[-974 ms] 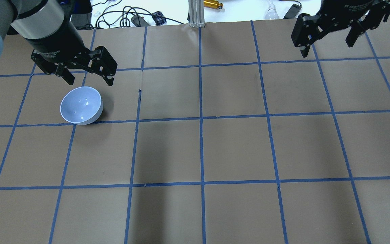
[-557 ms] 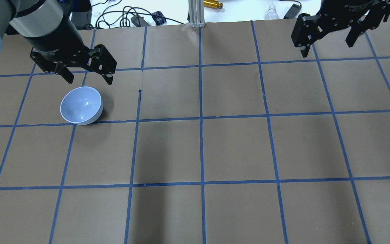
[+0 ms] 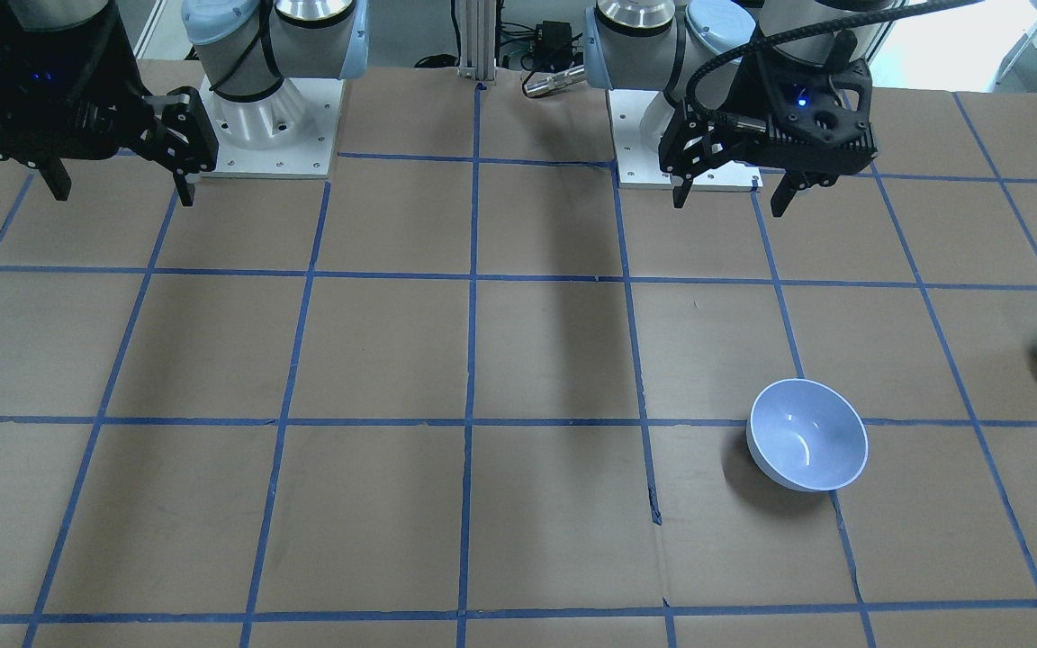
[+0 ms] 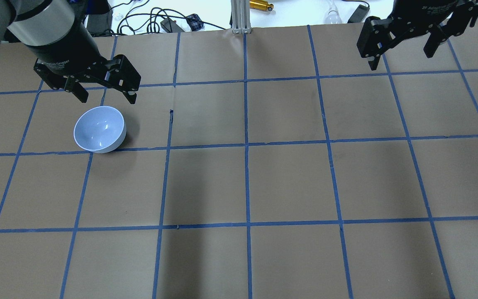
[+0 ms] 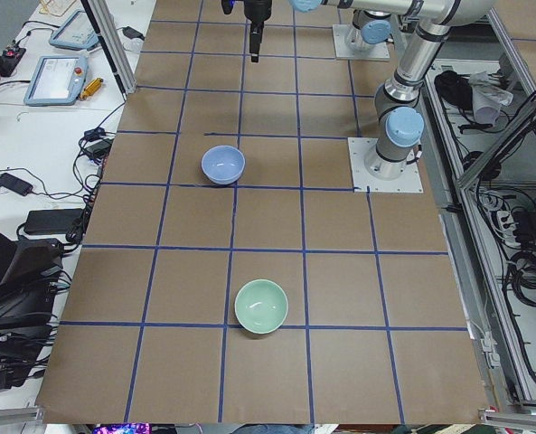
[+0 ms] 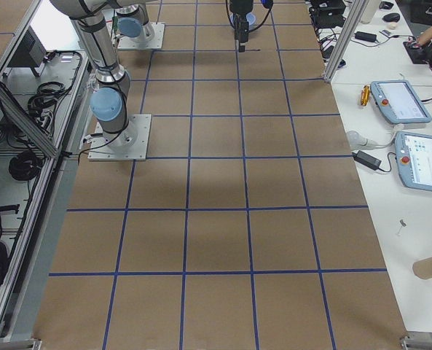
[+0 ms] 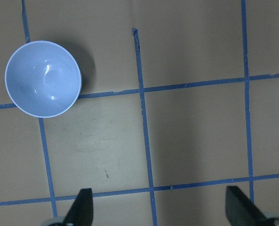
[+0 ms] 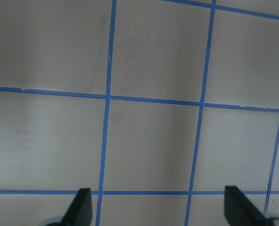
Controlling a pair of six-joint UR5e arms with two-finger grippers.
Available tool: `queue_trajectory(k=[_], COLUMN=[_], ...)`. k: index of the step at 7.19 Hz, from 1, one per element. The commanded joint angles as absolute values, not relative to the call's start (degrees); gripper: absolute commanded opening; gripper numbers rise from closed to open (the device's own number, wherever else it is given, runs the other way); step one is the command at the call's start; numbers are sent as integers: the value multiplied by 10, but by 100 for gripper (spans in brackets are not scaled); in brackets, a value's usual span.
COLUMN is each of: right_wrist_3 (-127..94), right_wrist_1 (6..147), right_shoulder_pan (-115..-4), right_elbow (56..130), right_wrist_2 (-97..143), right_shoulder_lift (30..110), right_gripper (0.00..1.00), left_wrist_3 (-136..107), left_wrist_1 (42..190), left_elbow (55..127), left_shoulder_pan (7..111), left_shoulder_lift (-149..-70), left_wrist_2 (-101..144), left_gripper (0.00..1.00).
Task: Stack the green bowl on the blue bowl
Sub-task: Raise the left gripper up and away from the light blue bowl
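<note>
Your left gripper (image 4: 107, 99) and right gripper (image 4: 401, 60) hang spread, empty; green bowl (image 5: 261, 306) sits near the table's (image 4: 288, 182) left edge, blue bowl (image 4: 100, 129) apart.

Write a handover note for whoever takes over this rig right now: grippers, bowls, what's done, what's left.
Left gripper: open, empty, in the air near the blue bowl.
Right gripper: open, empty, raised over its own side.
Blue bowl: upright and empty on the table's left half.
Green bowl: upright, farther toward the left end, apart from the blue bowl.
Done: nothing, neither bowl is grasped.
Left: grasp the green bowl and set it in the blue bowl.
</note>
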State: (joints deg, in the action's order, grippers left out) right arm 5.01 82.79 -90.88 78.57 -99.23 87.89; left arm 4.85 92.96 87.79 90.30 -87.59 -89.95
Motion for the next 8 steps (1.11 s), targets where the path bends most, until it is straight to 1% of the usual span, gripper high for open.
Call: queue_trajectory(k=[1, 6, 8], right_wrist_3=[50, 50, 50], right_wrist_1=[828, 828, 828], right_shoulder_pan=[-909, -909, -909], right_elbow=[786, 786, 786], right_wrist_2=[-992, -992, -992], right_shoulder_lift=[879, 879, 879], right_gripper=[100, 100, 100], left_wrist_3=[106, 360, 482], left_wrist_1=[932, 940, 933], left_elbow=[882, 911, 920], left_shoulder_pan=[894, 722, 638], left_shoulder_lift=[-875, -876, -892], left_wrist_2=[-913, -923, -918], left_gripper=[100, 100, 100])
